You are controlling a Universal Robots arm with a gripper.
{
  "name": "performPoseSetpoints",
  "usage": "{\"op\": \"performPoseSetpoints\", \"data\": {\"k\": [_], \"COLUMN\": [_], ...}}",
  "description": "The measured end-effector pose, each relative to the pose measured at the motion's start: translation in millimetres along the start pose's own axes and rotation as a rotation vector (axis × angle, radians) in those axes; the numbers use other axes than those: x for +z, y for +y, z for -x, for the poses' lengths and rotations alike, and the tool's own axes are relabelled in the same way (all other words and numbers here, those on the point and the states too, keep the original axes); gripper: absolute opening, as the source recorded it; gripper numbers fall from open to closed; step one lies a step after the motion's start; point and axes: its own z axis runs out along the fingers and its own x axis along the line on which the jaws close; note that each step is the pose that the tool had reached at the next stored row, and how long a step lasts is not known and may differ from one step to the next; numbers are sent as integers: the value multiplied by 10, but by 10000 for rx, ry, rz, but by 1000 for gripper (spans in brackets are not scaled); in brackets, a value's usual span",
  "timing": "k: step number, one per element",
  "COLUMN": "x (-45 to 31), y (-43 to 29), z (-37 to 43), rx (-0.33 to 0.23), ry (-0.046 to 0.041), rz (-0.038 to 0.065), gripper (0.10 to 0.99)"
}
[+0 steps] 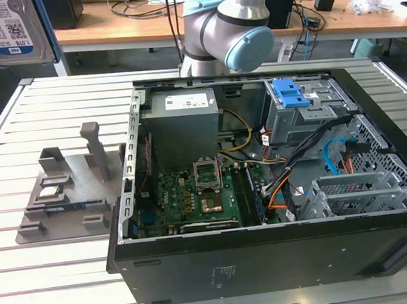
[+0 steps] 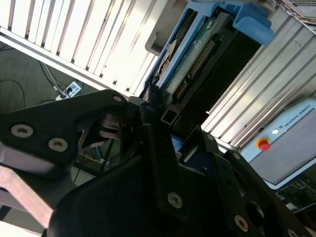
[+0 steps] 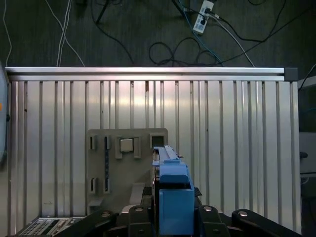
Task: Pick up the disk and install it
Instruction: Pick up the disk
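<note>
First wrist view: the gripper [image 3: 174, 207] is clamped on the disk [image 3: 173, 180], holding it edge-on in the air, with the grey stand [image 3: 123, 148] below on the slatted table [image 3: 237, 148]. In the exterior view the disk shows its label at the exterior view's left, well apart from the open computer case [image 1: 263, 189].

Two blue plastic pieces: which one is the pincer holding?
The rails framing the disk, clamped in the pincer above the grey stand; the latch plate sits inside the computer case.
</note>
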Motion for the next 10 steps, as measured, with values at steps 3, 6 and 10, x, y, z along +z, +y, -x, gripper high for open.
{"op": "performPoseSetpoints", "data": {"k": [3,6,10], "x": [-63,-102,-179], "y": [3,5,8], "z": [1,2,4], "rx": [0,0,0], "ry": [0,0,-1], "rz": [0,0,0], "gripper": [369,369,369]}}
